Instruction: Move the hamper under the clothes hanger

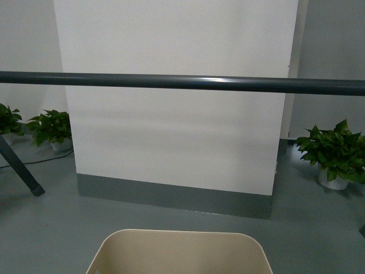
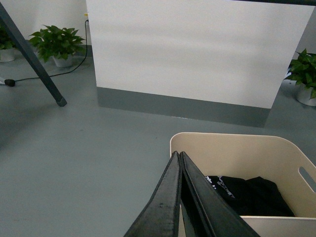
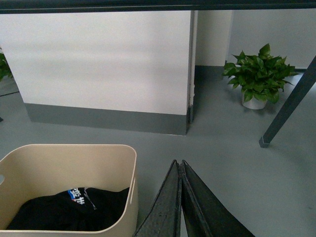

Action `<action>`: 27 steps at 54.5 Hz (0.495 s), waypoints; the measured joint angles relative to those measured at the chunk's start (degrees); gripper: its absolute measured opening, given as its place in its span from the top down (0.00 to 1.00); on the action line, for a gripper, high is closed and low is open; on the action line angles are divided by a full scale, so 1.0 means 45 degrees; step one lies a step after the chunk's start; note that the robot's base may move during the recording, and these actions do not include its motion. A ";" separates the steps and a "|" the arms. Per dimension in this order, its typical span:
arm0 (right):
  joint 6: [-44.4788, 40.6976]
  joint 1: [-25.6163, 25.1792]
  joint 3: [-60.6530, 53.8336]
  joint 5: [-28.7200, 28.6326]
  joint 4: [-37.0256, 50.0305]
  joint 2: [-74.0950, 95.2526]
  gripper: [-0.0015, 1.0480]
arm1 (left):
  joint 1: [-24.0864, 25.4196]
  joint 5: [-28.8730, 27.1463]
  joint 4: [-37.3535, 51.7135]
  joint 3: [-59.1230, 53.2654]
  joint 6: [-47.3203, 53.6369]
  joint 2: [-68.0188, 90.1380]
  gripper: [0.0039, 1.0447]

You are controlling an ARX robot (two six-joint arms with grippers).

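The hamper [image 1: 179,251] sits on the grey floor directly ahead of me, short of the clothes hanger [image 1: 182,83], whose bar crosses well above and beyond it; 1 slanted leg shows at far left. My left gripper [image 2: 180,155] hangs over the near wall of the tub, jaws pressed together on nothing. My right gripper [image 3: 178,163] is beside the tub over bare floor, jaws likewise pressed together, empty. Contents: 1 dark garment [image 3: 74,210], soft and slight. Judgement: rigid plastic shell, light, smooth-walled, likely to slide easily on this floor. Best hold looks like the slot handle [image 2: 307,178] or a pinch over the rim, 1 side each.
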 joint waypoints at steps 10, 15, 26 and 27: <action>0.0000 0.0000 0.0000 0.0000 -0.0005 -0.0015 0.98 | 0.0000 0.0000 0.0000 0.0000 0.0000 0.0000 0.97; -0.0005 0.0000 0.0000 0.0000 -0.0005 -0.0015 0.98 | 0.0000 0.0005 0.0000 0.0000 -0.0024 0.0000 0.96; -0.0015 0.0000 0.0000 0.0000 -0.0005 -0.0015 0.68 | 0.0000 0.0000 0.0000 0.0000 -0.0010 0.0000 0.64; -0.0015 0.0000 0.0000 0.0000 -0.0005 -0.0015 0.65 | 0.0000 0.0000 0.0000 0.0000 -0.0010 0.0000 0.60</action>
